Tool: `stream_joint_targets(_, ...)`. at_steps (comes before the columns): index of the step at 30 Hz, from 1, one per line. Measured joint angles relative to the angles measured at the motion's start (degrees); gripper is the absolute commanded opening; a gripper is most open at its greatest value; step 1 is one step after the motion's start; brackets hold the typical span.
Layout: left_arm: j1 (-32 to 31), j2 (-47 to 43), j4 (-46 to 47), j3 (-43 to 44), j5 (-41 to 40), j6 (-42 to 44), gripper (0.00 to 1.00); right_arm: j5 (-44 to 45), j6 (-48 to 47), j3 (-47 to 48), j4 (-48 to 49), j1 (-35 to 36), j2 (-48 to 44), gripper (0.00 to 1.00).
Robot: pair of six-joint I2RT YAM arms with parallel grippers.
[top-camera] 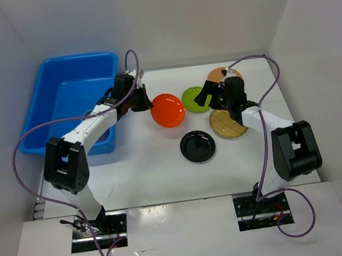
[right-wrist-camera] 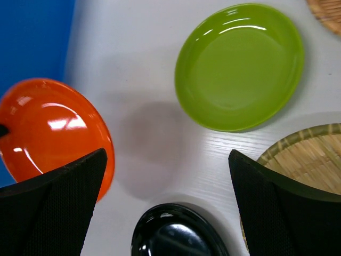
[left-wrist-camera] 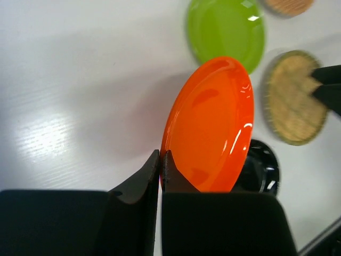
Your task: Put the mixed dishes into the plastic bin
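My left gripper is shut on the rim of the orange plate, which hangs tilted over the table and casts a shadow beneath it. The blue plastic bin stands just left of that gripper. My right gripper is open and holds nothing, hovering over the lime green plate. One woven bamboo disc lies under the right wrist, and another lies behind it.
White walls close in the table on the left, back and right. The bin's near right corner sits close to the left arm's forearm. A purple cable loops off each arm.
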Motion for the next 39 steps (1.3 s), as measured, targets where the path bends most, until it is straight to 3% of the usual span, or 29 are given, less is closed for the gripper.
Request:
stream_joint_targets(12,1.95,-6.01,-0.87,2.08,10.93,1.4,0.0,-23.21,2.6,-3.56,8.85,-4.61,-2.62,0.98)
stream_joint_targets(22,2.38,-6.01,0.33,1.05,18.93,1.22,0.0,-33.24,3.13,-3.78,11.74,-4.81,-3.76,0.9)
stream_joint_targets(27,2.38,-6.01,2.1,1.05,23.12,0.96,0.0,-34.14,3.45,-3.78,11.87,-3.74,-3.74,0.74)
stream_joint_targets(31,2.34,-6.01,2.82,1.05,25.11,0.09,0.0,-34.88,3.54,-3.78,12.2,-2.16,-3.13,0.47)
stream_joint_targets(32,2.27,-6.01,2.95,1.05,25.38,-0.07,0.0,-35.01,3.54,-3.78,12.24,-2.05,-2.84,0.45)
stream_joint_targets(37,2.27,-5.88,3.13,1.05,25.55,-0.2,0.0,-35.82,3.91,-3.78,12.33,-1.75,-1.79,0.46)
stream_joint_targets(39,2.27,-5.77,3.15,1.05,25.55,-0.2,0.0,-36.04,3.91,-3.76,12.46,-1.75,-1.79,0.54)
